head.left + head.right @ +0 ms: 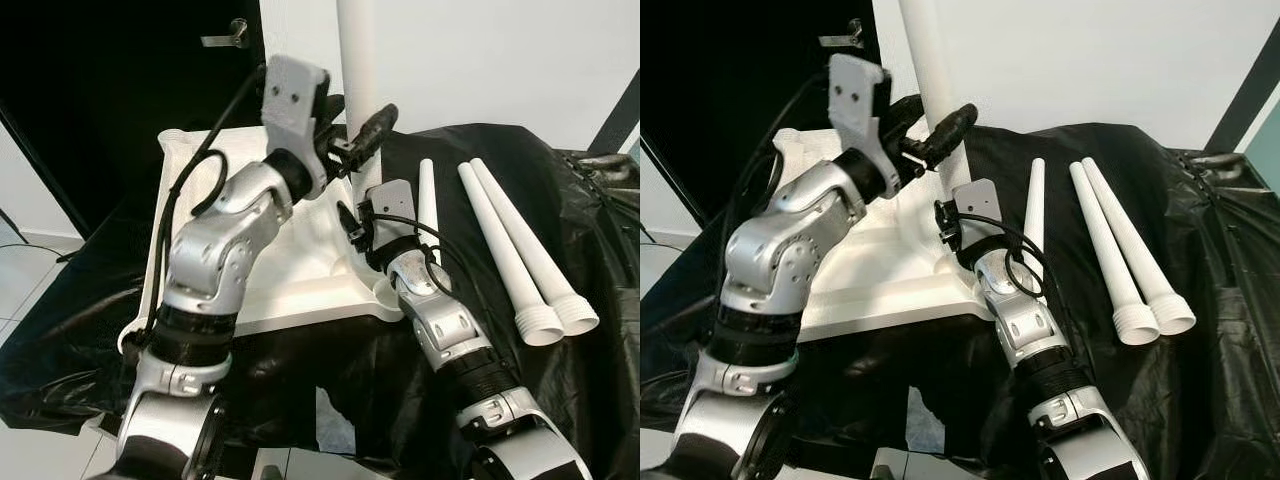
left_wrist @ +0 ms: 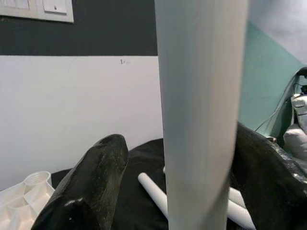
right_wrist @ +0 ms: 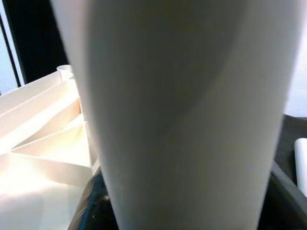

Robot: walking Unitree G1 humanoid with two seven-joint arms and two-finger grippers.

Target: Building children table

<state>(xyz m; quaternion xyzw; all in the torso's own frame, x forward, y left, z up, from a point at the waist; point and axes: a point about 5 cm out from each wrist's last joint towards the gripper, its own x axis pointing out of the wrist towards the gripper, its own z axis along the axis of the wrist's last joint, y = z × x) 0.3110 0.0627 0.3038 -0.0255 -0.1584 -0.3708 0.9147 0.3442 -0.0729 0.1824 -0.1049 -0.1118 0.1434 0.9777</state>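
Between both grippers: upright leg (image 1: 357, 60) | left gripper (image 1: 352, 135) open around it high, right gripper (image 3: 182, 215) low | keep vertical, twist into tabletop (image 1: 290, 270) socket.

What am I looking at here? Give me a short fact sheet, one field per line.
Scene: upside-down white tabletop lying on a black plastic sheet
Upright leg: one white table leg stands at the tabletop's corner
Left gripper: open around the upright leg, higher up
Right gripper: pressed against the same leg near its base; finger state unclear
Spare legs: three white legs lie on the sheet to the robot's right
Stage: first leg being fitted, three not yet
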